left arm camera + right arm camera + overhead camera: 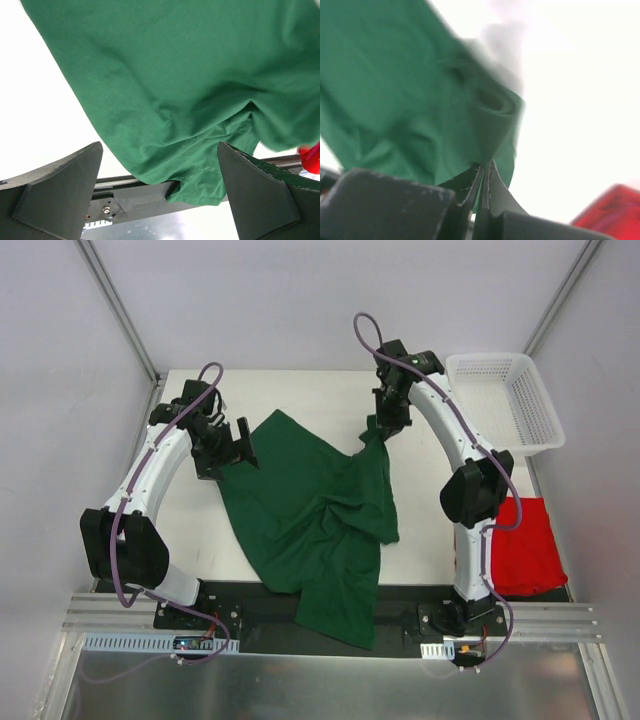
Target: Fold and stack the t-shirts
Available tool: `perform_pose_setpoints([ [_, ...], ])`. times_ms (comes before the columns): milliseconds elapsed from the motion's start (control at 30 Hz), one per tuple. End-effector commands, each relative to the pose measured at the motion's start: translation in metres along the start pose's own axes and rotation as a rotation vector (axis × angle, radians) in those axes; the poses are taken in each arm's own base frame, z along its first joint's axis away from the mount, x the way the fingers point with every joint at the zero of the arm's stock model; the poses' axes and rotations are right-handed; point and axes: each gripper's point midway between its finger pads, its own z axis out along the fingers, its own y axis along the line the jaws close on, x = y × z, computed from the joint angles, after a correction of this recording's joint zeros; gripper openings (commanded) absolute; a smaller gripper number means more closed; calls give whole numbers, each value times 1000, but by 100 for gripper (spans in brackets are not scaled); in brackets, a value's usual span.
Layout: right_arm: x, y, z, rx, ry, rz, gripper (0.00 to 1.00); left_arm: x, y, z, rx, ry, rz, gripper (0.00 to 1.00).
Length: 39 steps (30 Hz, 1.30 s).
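A dark green t-shirt point(315, 515) lies crumpled across the middle of the white table point(300, 390), its lower part hanging over the near edge. My right gripper point(385, 430) is shut on the shirt's upper right corner and holds it lifted; in the right wrist view the green cloth point(420, 100) runs down into the pinched fingertips point(484, 170). My left gripper point(232, 445) stands open just left of the shirt's upper left edge, with nothing between its fingers point(60, 187); the green shirt point(190, 85) fills the left wrist view beyond them. A folded red t-shirt point(528, 545) rests at the table's right front.
A white plastic basket point(505, 400) stands at the back right corner. The black base rail point(300, 605) runs along the near edge under the hanging cloth. Bare table shows at the left point(205, 530) and along the back.
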Motion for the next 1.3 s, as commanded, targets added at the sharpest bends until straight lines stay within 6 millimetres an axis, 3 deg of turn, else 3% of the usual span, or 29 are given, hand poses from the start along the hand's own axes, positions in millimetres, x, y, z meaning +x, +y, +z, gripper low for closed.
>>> perform_pose_setpoints([
  [0, 16, -82, -4, 368, 119, -12, 2, -3, -6, -15, 13, -45, 18, 99],
  [67, 13, -95, 0, 422, 96, 21, 1, 0, -4, -14, 9, -42, 20, 99],
  [133, 12, -98, -10, 432, 41, 56, 2, 5, -1, -13, 2, -35, 20, 99],
  [167, 24, -101, -5, 436, 67, 59, 14, 6, 0, -13, -2, -33, 20, 99],
  [200, 28, -102, -18, 431, 33, 78, 15, 7, 2, -12, -6, -29, 20, 99],
  [267, 38, -109, -24, 450, 3, 80, 17, 9, 1, -10, -3, -19, 19, 99],
  [333, 42, -113, -29, 460, -2, 84, 41, 9, -2, -10, 13, -13, 12, 99],
  [367, 45, -114, -36, 456, -11, 91, 69, 9, -3, -10, 19, -8, 12, 100],
  [400, 50, -108, -37, 416, -2, 94, 78, 7, -5, -11, 25, -14, 9, 99],
  [433, 52, -100, -35, 366, -5, 102, 96, 5, -7, -10, 27, -14, 8, 99],
  [633, 109, -39, -28, 83, 91, 106, 96, -29, -22, 6, 58, -27, 45, 99],
  [667, 118, -27, -28, 27, 108, 108, 96, -36, -19, 21, 37, 3, 42, 99],
  [733, 132, -11, -37, -36, 108, 97, 96, -64, -35, 20, 68, -34, 74, 99],
  [767, 137, -1, -42, -79, 117, 85, 96, -73, -35, 39, 57, -1, 68, 99],
  [800, 143, 2, -47, -89, 123, 70, 96, -94, -50, 34, 87, -43, 88, 99],
  [833, 148, 10, -57, -115, 108, 43, 96, -101, -59, 41, 109, -34, 95, 99],
  [867, 152, 17, -63, -147, 108, 27, 96, -103, -63, 68, 135, 32, 80, 99],
  [900, 156, 20, -68, -158, 111, 15, 96, -116, -79, 69, 189, 23, 75, 99],
  [933, 160, 24, -77, -177, 97, 0, 96, -118, -86, 81, 218, 51, 65, 99],
  [967, 164, 27, -80, -194, 104, 0, 96, -113, -90, 108, 260, 124, 38, 99],
  [1067, 172, 24, -90, -196, 94, -2, 96, -104, -113, 144, 336, 196, 7, 99],
  [1200, 180, 15, -96, -175, 106, -15, 96, -97, -146, 164, 435, 265, -69, 99],
  [1267, 181, 14, -97, -167, 103, -18, 96, -96, -144, 178, 420, 291, -128, 99],
])
